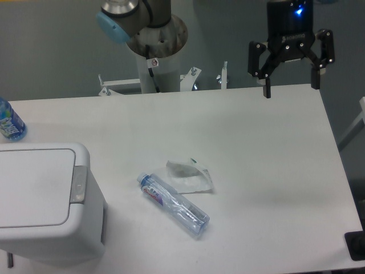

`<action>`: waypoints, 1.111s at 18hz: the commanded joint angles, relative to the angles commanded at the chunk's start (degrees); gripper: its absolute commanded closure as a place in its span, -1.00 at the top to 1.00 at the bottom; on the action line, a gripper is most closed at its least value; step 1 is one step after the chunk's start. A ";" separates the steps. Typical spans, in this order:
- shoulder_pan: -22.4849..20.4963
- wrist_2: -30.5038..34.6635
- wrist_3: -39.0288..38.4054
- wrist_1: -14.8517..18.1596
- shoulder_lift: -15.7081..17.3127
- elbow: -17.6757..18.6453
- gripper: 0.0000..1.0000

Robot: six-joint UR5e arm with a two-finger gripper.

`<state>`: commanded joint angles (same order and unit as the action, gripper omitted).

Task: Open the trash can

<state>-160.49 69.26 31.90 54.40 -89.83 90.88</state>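
- Bin (48,228) at the near left corner of the table (251,148), lid (34,185) flat and closed, so opening not yet begun.
- Looks like the approach step: nothing touching the bin so far.
- Next move probably calls for a long diagonal travel from far right to near left, then a descent onto the grey tab (78,184) on the lid's right rim, pressing with a fingertip rather than grasping.
- White, boxy, rounded corners, smooth plastic; far larger than anything else on the table.
- Just beyond the bin at the far left edge, part of a blue bottle (9,121), cut off by the frame.
- Right of the bin, a clear bottle (173,204) lying on its side, with a crumpled clear wrapper (189,176) touching or just beside it.
- Gripper (290,85) hanging above the far right edge, fingers spread wide and holding nothing, well apart from the bin.
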 joint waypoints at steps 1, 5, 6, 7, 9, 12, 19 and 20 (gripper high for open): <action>0.17 0.70 0.00 -0.09 0.35 0.00 1.00; 0.26 1.49 0.00 -0.09 0.53 0.17 1.00; 0.26 1.50 0.00 -0.09 0.62 0.35 1.00; 0.44 1.58 -0.17 -0.09 0.79 0.61 1.00; 1.58 2.11 -0.70 0.00 1.05 1.40 1.00; 5.09 3.43 -0.79 -0.18 1.23 1.93 1.00; 13.43 3.25 -8.96 0.09 0.01 1.93 1.00; 14.58 2.99 -8.96 0.26 -0.35 1.93 1.00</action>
<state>-145.91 72.25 22.94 54.67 -90.17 92.81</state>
